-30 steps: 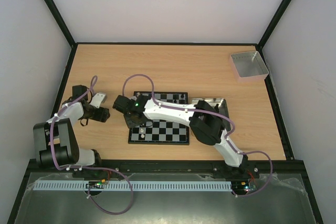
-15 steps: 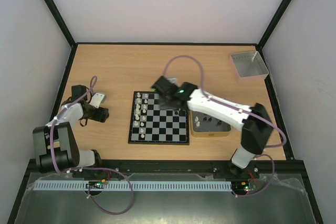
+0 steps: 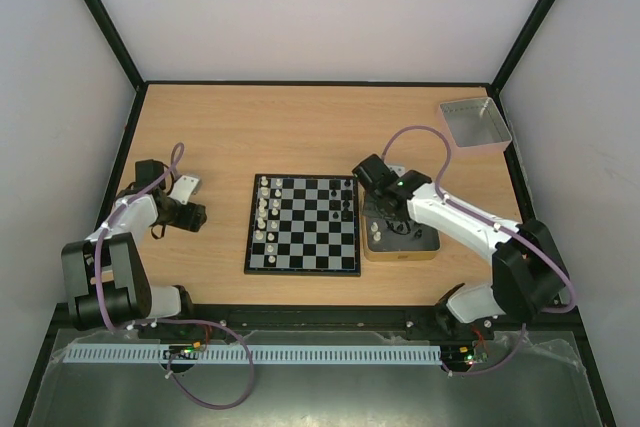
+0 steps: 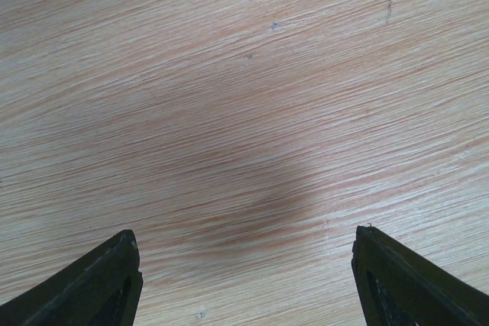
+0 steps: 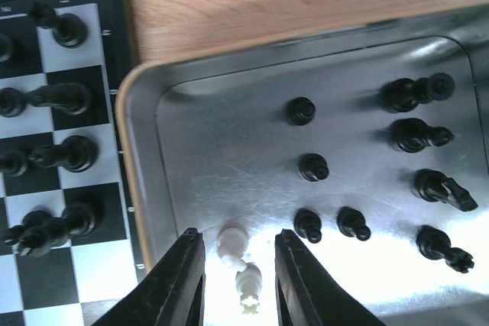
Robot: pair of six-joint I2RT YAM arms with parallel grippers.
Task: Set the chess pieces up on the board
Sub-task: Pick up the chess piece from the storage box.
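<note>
Right hand [image 5: 237, 236] partly open above the white pieces [image 5: 232, 244] in the tin [image 5: 144, 159]; left hand [image 4: 244, 236] open above the tabletop [image 4: 244, 74].

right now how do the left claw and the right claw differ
The left claw hangs over bare table, while the right claw hangs over the tin that holds loose pieces. Nothing lies between the left claw's fingers, and the right claw's fingers are still above two whitish pieces, not yet pinching either. Both claws are open, the right one only partly.
</note>
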